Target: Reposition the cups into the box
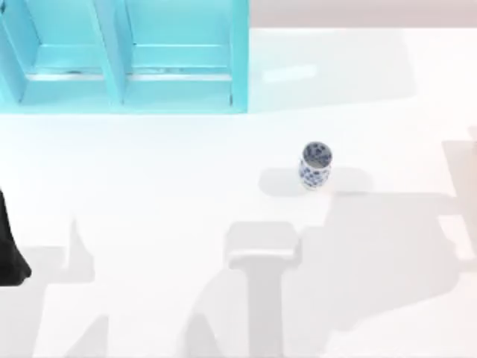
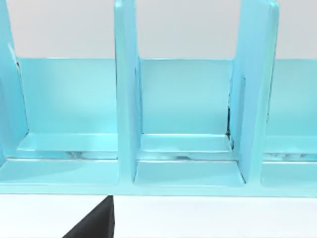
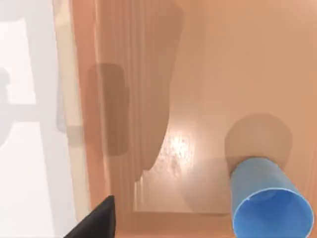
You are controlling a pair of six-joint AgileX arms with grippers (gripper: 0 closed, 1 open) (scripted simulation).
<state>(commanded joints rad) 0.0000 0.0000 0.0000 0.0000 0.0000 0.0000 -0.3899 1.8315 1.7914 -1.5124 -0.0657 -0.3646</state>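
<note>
My left arm [image 1: 11, 250] parked at table's left edge; can't tell its claw. Smooth turquoise box [image 1: 119, 56] with flat upright walls, far left. Slim round patterned cup [image 1: 315, 165] upright on white table [image 1: 149, 186], middle-right. Plain blue cup [image 3: 270, 203] on shiny orange-brown surface [image 3: 223, 74]; my right claw, can't tell.

The top camera is looking straight down on the white table [image 1: 149, 224], catching the box [image 1: 119, 60] at its far left corner. The left wrist camera is facing that box's [image 2: 188, 124] compartments closely; the right wrist camera is looking down at an orange-brown surface [image 3: 223, 74].
</note>
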